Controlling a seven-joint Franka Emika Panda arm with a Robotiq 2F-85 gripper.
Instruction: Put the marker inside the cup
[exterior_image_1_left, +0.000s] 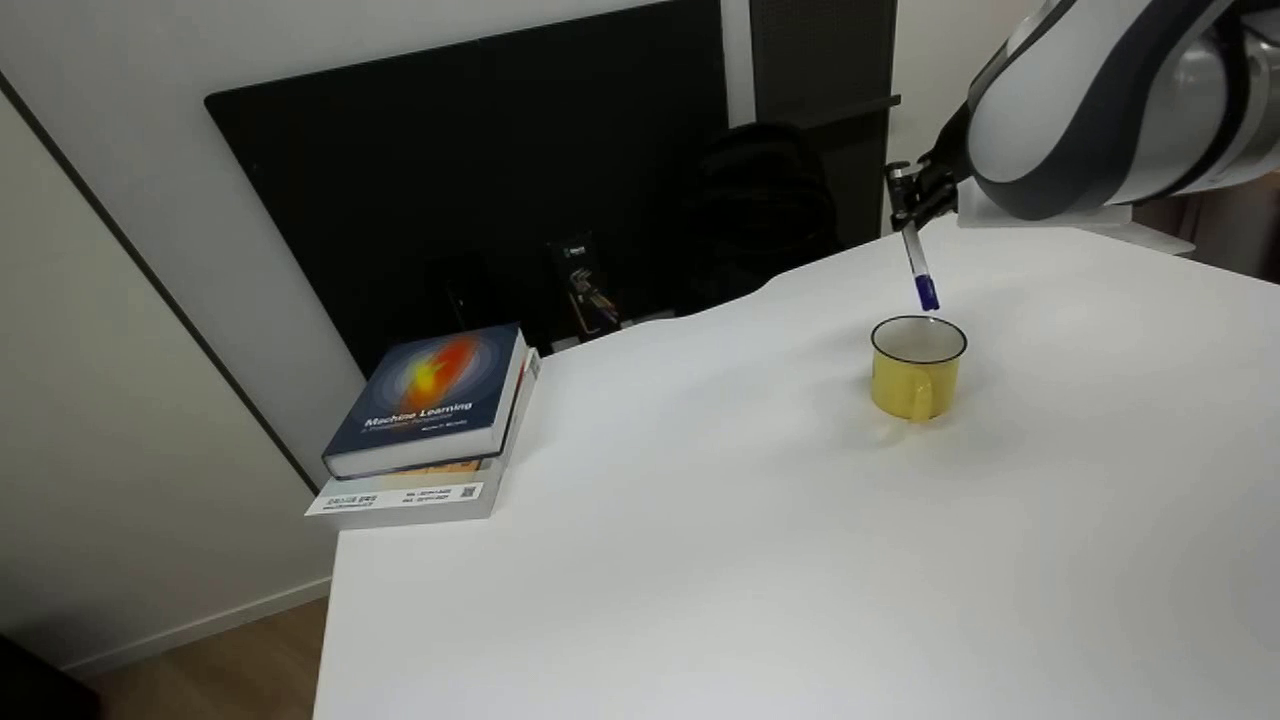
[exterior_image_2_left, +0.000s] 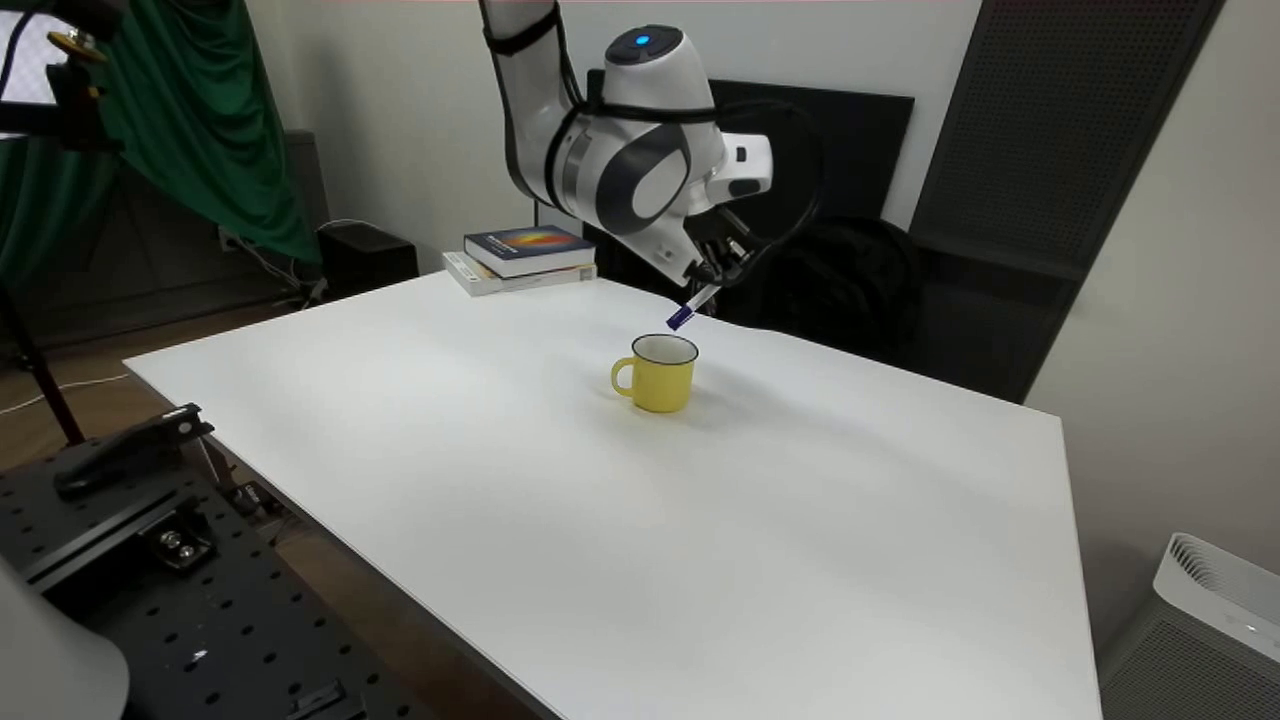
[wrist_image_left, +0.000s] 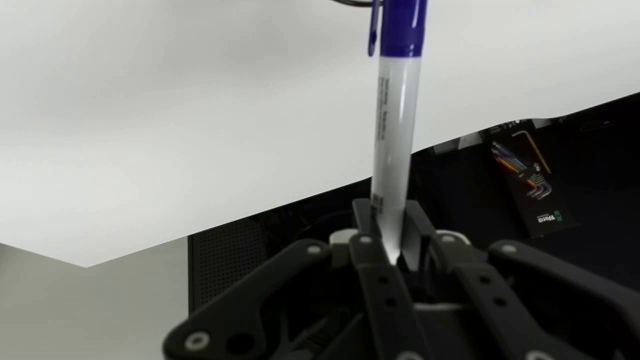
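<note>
The cup (exterior_image_1_left: 893, 385) is a yellow mug with a pale inside and a dark rim. It stands upright on the white table and also shows in an exterior view (exterior_image_2_left: 665, 388). In the wrist view only a sliver of its dark rim (wrist_image_left: 356, 2) shows at the top. My gripper (wrist_image_left: 392, 230) is shut on the marker (wrist_image_left: 395, 125) near its white end. The marker's blue capped end points down and away from the fingers. In both exterior views, the gripper (exterior_image_1_left: 908, 212) (exterior_image_2_left: 712, 278) is above the cup, and the tilted marker (exterior_image_1_left: 916, 260) (exterior_image_2_left: 690, 308) ends just above the rim, outside the cup.
Two stacked books (exterior_image_1_left: 430, 400) lie at a corner of the white table (exterior_image_1_left: 650, 580), away from the cup. A black panel (exterior_image_1_left: 480, 180) and a dark backpack (exterior_image_2_left: 850, 280) are beyond the table's edge. A packaged hex key set (wrist_image_left: 530, 180) shows past that edge.
</note>
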